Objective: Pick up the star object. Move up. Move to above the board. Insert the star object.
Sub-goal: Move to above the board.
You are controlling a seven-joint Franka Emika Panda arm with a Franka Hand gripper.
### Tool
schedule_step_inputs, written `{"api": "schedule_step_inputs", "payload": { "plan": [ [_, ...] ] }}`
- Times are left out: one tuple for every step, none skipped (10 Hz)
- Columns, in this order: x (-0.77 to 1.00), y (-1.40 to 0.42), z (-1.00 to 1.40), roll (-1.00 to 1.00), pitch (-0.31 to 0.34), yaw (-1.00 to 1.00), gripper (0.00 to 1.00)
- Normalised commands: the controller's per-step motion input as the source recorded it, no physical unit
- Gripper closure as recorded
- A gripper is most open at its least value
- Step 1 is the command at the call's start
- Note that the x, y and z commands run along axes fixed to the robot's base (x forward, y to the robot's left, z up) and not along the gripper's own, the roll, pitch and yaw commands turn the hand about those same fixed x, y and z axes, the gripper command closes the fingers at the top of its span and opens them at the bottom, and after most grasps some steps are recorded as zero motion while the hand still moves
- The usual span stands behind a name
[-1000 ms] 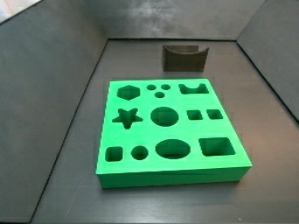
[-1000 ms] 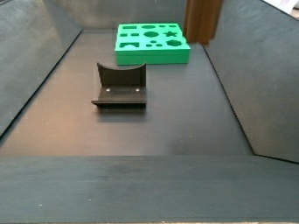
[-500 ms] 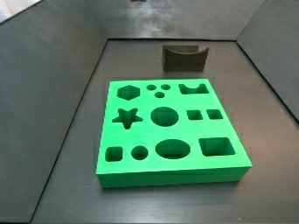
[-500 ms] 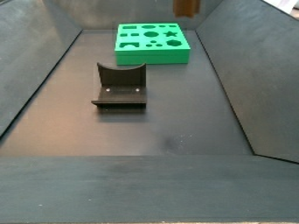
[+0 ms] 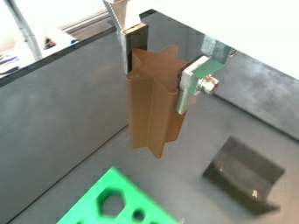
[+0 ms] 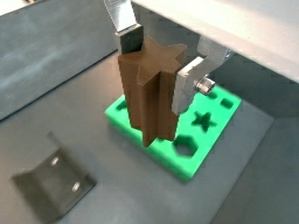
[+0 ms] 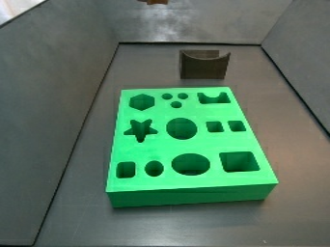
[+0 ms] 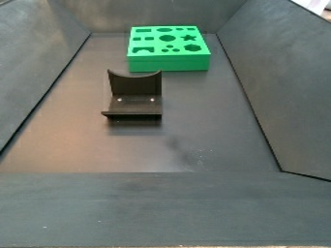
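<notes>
My gripper [image 5: 162, 70] is shut on the star object [image 5: 152, 109], a tall brown ridged column that hangs upright between the silver fingers, high above the floor. In both wrist views the star-shaped top face sits level with the finger pads. The gripper [image 6: 160, 66] holds the star object [image 6: 149, 101] in front of the green board [image 6: 191, 164], which lies far below. In a side view only the column's brown tip [image 7: 154, 2] shows at the top edge, beyond the board [image 7: 194, 201]. The board [image 8: 168, 64] lies flat at the far end, with its cut-outs unfilled.
The dark fixture [image 7: 203, 63] stands on the floor in front of the board, and it appears as the fixture [image 8: 132, 95] mid-floor and the fixture [image 5: 246, 171] below the gripper. Grey sloping walls enclose the floor on all sides.
The star object has risen. A second ago it stood beside the board's far corner in a side view. Then only its tip showed, and now it is above that frame.
</notes>
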Motion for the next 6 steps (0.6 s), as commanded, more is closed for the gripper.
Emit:
{"api": "schedule_step_inputs", "payload": {
  "plan": [
    [0.19, -1.00, 0.20, 0.00, 0.117, 0.01, 1.00],
    [0.21, -1.00, 0.21, 0.00, 0.134, 0.01, 1.00],
    [0.23, -1.00, 0.21, 0.01, 0.135, 0.01, 1.00],
    [0.24, -0.91, 0.20, 0.02, 0.129, 0.01, 1.00],
    [0.21, -0.71, 0.16, 0.03, 0.130, 0.01, 1.00],
    [0.15, -0.37, 0.08, 0.05, 0.119, 0.01, 1.00]
  ]
}}
